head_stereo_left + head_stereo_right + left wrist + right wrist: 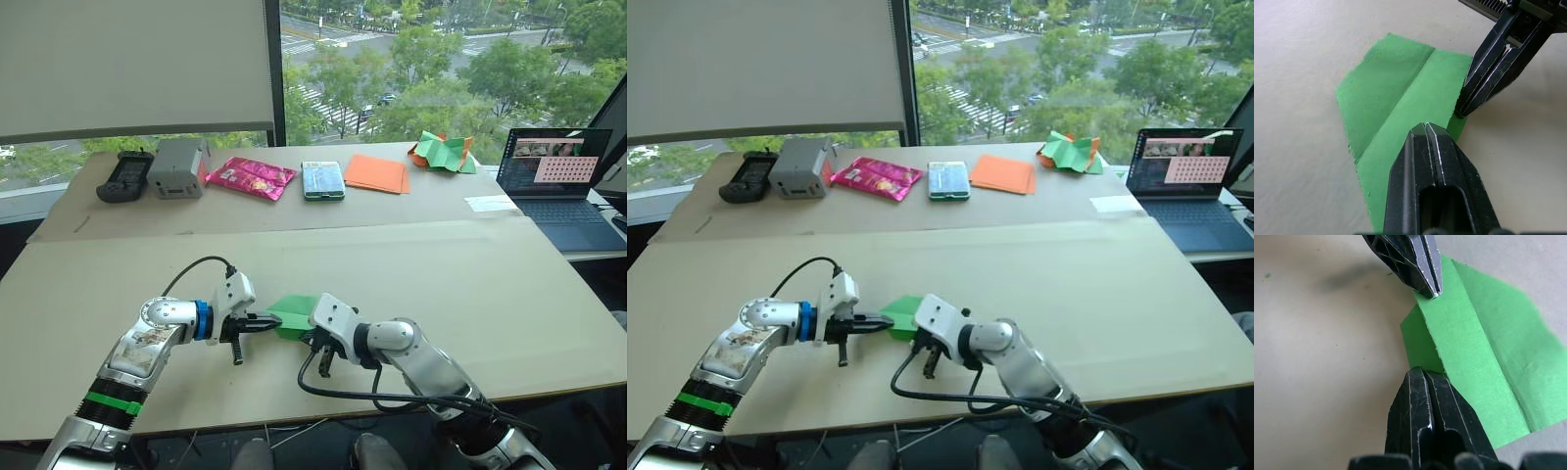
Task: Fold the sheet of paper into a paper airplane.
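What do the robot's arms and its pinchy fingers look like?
Both arms are shiny silver metal with white blocks at the wrists. The left arm wears a blue ring near the wrist and a bright green band lower down; the right arm has neither. A black cable loops along each. The left gripper and the right gripper each have two black, pointed, wedge-shaped fingers.

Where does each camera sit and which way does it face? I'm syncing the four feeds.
Left eye, right eye: on the head, looking forward and down over the table; both arms show, the left gripper and right gripper meeting at the green paper.
Left wrist: along its shut fingers onto the paper.
Right wrist: along its shut fingers.
Both wrist views share the paper and the opposite gripper.
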